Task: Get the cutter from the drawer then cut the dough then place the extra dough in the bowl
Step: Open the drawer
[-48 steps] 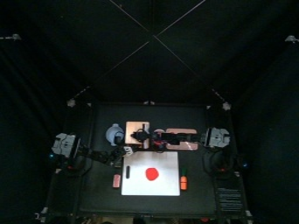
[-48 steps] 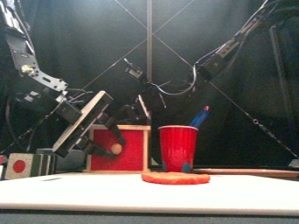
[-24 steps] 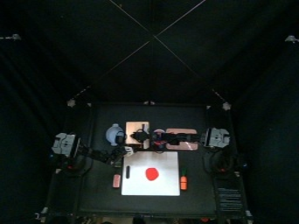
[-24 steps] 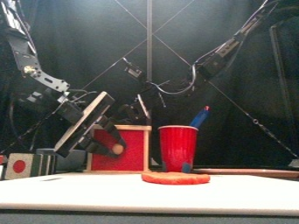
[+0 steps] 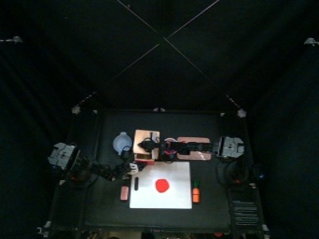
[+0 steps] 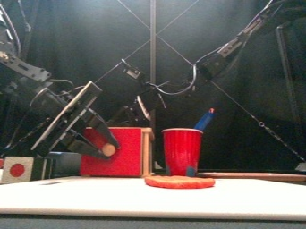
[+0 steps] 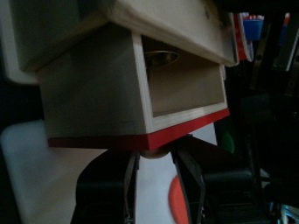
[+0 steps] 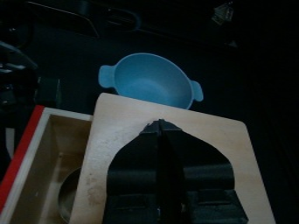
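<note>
While left hand grasps the drawer knob | red drawer open, cutter inside | right hand clenched atop wooden box

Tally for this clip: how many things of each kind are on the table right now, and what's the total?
white cutting board: 1
red dough disc: 1
wooden box: 1
metal cutter, inside the open drawer: 1
blue-grey bowl: 1
red cup: 1
blue toy knife, standing in the cup: 1
Total: 7, not counting the small things beside the board
</note>
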Tool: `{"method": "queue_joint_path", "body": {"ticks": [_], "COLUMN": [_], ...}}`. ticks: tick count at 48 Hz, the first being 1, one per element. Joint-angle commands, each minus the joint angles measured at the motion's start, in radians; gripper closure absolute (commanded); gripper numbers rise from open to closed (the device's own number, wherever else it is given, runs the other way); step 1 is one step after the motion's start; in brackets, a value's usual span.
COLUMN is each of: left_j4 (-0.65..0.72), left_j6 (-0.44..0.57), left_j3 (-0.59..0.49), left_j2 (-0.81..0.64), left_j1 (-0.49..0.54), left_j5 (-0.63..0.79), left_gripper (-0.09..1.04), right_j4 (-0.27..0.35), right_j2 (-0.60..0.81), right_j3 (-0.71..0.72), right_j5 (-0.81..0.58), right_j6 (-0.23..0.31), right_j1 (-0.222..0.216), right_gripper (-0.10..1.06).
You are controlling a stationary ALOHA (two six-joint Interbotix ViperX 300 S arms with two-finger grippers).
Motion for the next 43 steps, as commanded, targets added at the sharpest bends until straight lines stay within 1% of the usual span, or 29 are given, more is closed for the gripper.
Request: {"method": "queue_joint_path", "body": {"ticks": [1,9,21,27,32,43], "left_j4": [-0.017,-0.037,-0.041,-0.055,-0.058,-0.058], "left_j6": [0.000,0.000,0.000,0.000,0.000,0.000], "left_j3": [-0.015,-0.021,-0.031,-0.028,-0.025,-0.025], "left_j2": [-0.017,-0.020,-0.018,-0.018,-0.021,-0.026], "left_j1": [-0.038,-0.077,-0.089,-0.089,-0.087,-0.084], "left_j5": [0.000,0.005,0.006,0.006,0.002,-0.005], "left_gripper": [0.34,0.34,0.34,0.31,0.27,0.11], "right_j4": [0.000,0.000,0.000,0.000,0.000,0.000], "right_j2": [-0.018,-0.018,-0.018,-0.018,-0.018,-0.018], "right_j3": [-0.009,-0.008,-0.014,-0.021,-0.023,-0.025], "right_j5": [0.008,0.012,0.014,0.014,0.014,0.014], "right_j6": [0.002,0.002,0.002,0.000,-0.002,0.000], "right_j1": [-0.008,-0.009,-0.009,-0.009,-0.009,-0.009], "right_gripper": [0.94,0.94,0.94,0.94,0.94,0.94]}}
